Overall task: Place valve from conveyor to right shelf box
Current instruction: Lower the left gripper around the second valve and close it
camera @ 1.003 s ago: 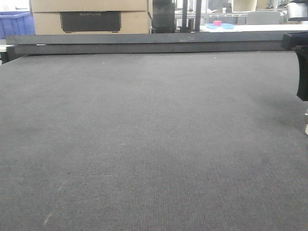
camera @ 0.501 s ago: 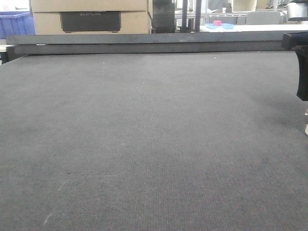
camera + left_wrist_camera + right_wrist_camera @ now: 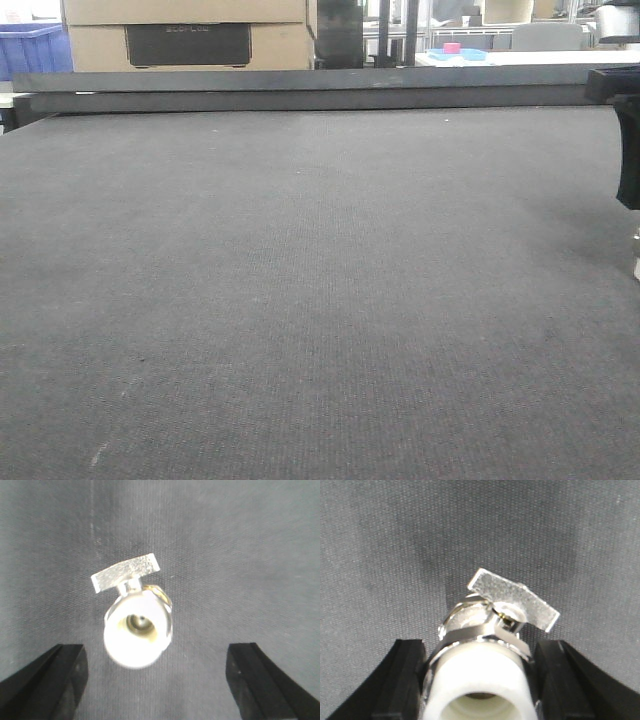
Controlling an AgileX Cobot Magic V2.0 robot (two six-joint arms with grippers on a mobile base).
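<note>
The conveyor (image 3: 300,280) is a wide dark-grey belt with a black rail (image 3: 300,90) along its far side. In the right wrist view my right gripper (image 3: 481,645) is shut on a valve (image 3: 470,622), a silvery body with a white cap and a flat handle, above the belt. The front view shows only the black right arm (image 3: 628,150) at the right edge. In the left wrist view another valve (image 3: 137,630) lies on the belt (image 3: 250,555), just ahead of my open left gripper (image 3: 156,652), whose fingers do not touch it. The right shelf box is out of view.
Beyond the rail stand a cardboard box (image 3: 185,35), a blue crate (image 3: 30,50) at the far left, and a blue tray with a pink object (image 3: 455,52) on a white table.
</note>
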